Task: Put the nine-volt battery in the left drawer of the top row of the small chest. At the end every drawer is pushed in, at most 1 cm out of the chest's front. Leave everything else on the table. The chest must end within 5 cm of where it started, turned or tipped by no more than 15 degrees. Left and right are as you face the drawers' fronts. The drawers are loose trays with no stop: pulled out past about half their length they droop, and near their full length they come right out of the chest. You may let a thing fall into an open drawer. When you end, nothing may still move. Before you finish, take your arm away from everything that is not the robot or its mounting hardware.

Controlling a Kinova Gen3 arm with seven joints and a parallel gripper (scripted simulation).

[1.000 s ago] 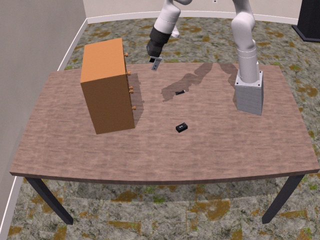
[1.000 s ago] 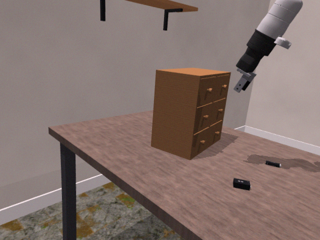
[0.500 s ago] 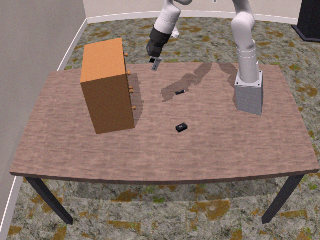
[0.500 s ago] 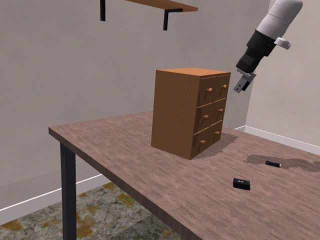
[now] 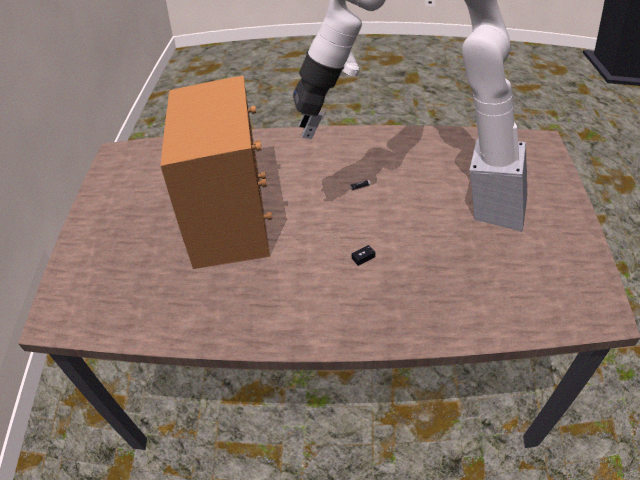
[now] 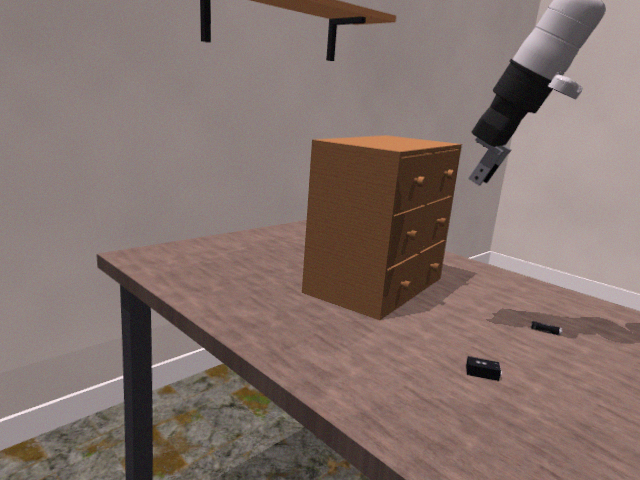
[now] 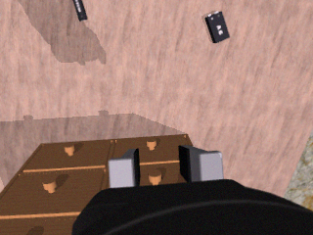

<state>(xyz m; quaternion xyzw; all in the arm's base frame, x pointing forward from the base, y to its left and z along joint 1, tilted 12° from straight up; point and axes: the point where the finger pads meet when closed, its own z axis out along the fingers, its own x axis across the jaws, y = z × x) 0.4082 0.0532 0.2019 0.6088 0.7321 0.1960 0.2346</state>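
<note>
The nine-volt battery is a small black block lying on the table, well in front of the chest; it also shows in the exterior view and in the wrist view. The small wooden chest stands upright with three rows of two drawers, all looking pushed in. My gripper hangs in the air off the chest's top front corner, apart from it. Its fingers are partly open with nothing between them. A drawer knob shows below them.
A thin black cylindrical battery lies on the table in the arm's shadow, farther back than the nine-volt. The arm's grey base block stands at the table's right. A wall shelf hangs above the chest.
</note>
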